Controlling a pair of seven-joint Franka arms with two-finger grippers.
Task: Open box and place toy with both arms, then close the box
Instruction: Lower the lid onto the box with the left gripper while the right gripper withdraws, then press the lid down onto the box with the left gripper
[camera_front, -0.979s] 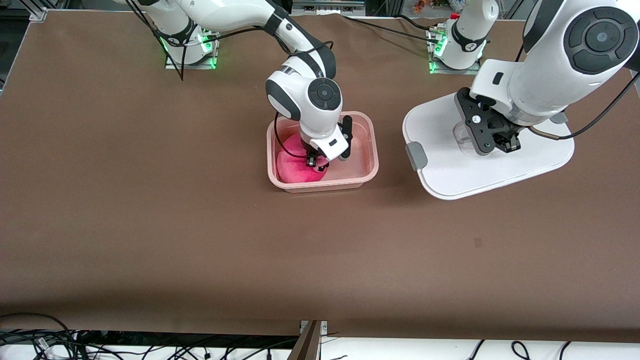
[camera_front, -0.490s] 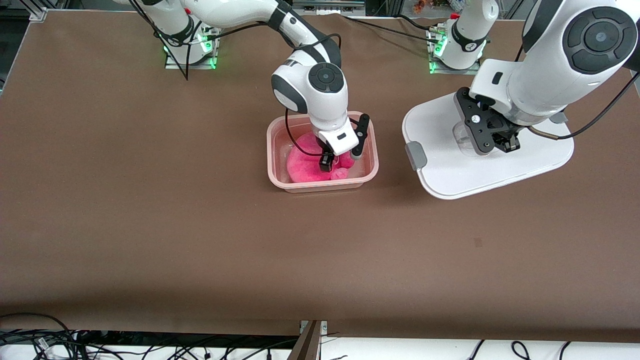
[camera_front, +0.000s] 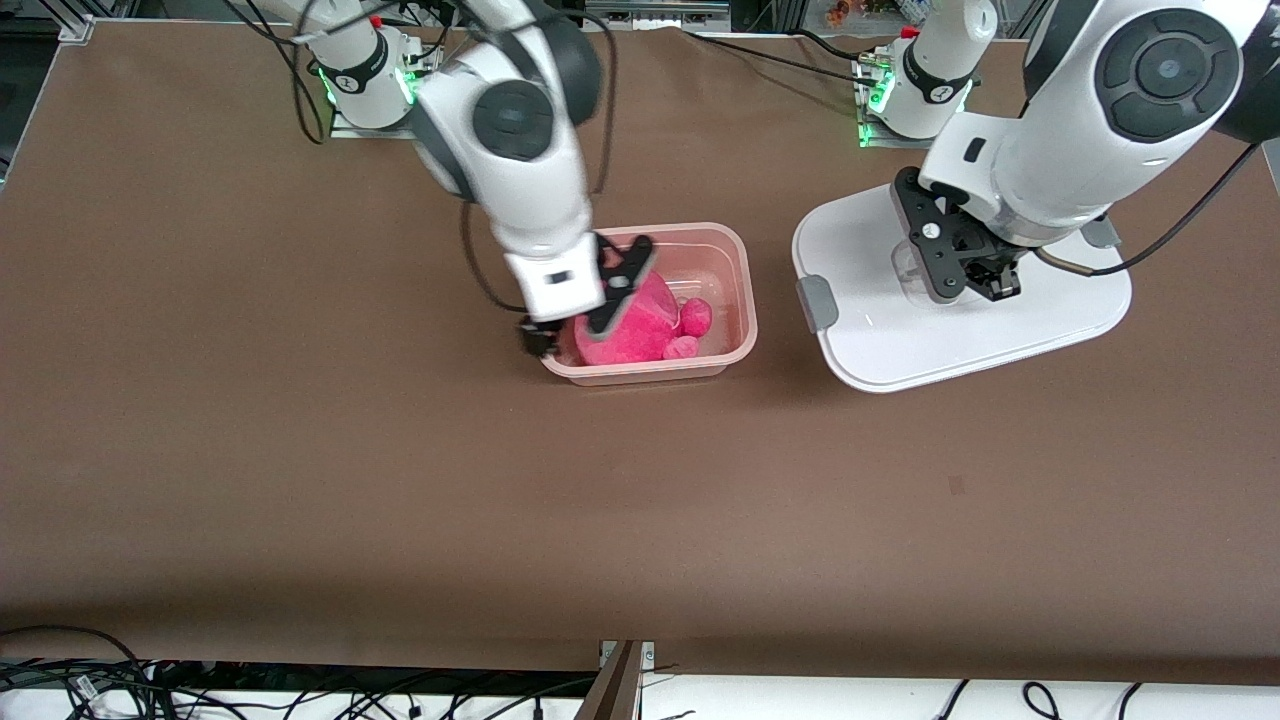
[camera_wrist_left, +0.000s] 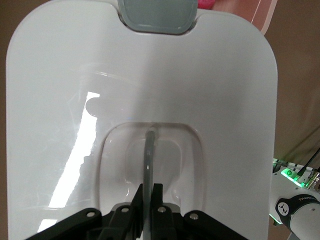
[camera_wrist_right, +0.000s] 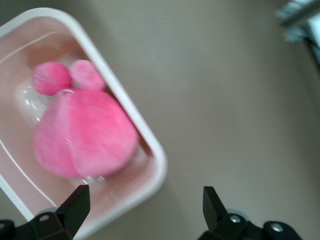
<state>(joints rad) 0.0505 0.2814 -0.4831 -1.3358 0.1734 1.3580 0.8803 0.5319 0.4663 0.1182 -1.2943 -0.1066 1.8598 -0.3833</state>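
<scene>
1. Since half a second ago, the right gripper (camera_front: 575, 320) has been raised out of the box (camera_front: 735, 262) and shifted toward the right arm's end; its fingers (camera_wrist_right: 75, 202) are spread wide with nothing held.
2. It is now seen over the box's rim at that end.
3. The toy (camera_front: 635, 325) is left lying inside the open box.
4. The lid (camera_front: 960, 345) is gripped at its centre handle (camera_wrist_left: 148, 160) by the left gripper (camera_front: 975, 280), clamped shut, beside the box toward the left arm's end.
</scene>
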